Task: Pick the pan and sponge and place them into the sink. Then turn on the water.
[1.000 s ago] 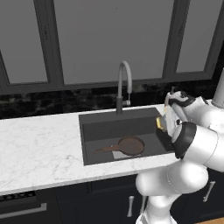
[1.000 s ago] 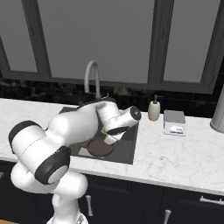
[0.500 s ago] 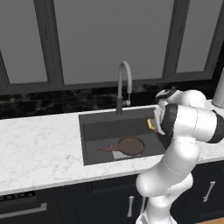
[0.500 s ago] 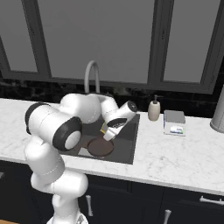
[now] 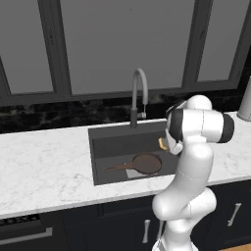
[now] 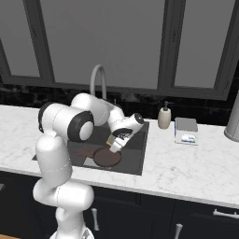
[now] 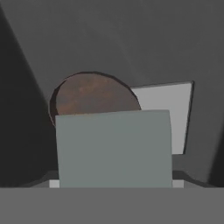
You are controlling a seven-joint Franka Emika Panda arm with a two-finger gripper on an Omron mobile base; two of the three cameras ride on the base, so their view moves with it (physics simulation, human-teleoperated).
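The pan [image 5: 145, 163] lies flat on the bottom of the sink [image 5: 117, 146], its thin handle pointing left. My gripper [image 5: 166, 145] hangs over the sink's right half, shut on the sponge [image 5: 163, 143], whose yellow edge shows beside the wrist. From the right base view the sponge [image 6: 111, 139] sits in my gripper [image 6: 115, 144] just above the pan [image 6: 106, 157]. In the hand view the sponge's grey face [image 7: 113, 148] fills the foreground, with the pan [image 7: 89, 94] and the sink's light grey patch [image 7: 173, 109] beyond it. No water is in view at the faucet [image 5: 139, 93].
A beige soap-pump bottle [image 6: 163, 117] and a blue-and-white flat box [image 6: 186, 130] stand on the counter right of the sink [image 6: 135, 156]. A tall grey canister [image 6: 233, 122] stands at the far right. Marble counter [image 5: 44, 162] stretches left of the basin.
The arm has swung and its elbow has folded upward, carrying the sponge a little left and lower, from the sink's right rim to above the basin. The pan has not moved.
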